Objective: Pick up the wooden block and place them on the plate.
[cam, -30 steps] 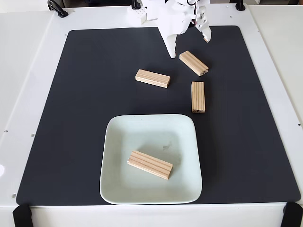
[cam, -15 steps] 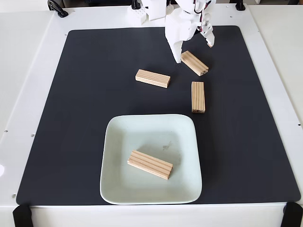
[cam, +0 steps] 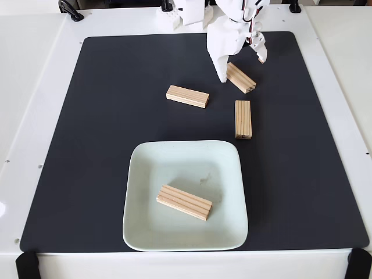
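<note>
The hand [cam: 241, 68] hangs wide open astride the far wooden block [cam: 242, 79], gripping nothing

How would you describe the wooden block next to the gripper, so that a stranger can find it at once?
Start at the black mat and look to its far edge, where the white gripper hangs. The block lies right under it, its near end free. Unlike the two other blocks on the mat, it lies diagonally and is the farthest from the plate.
</note>
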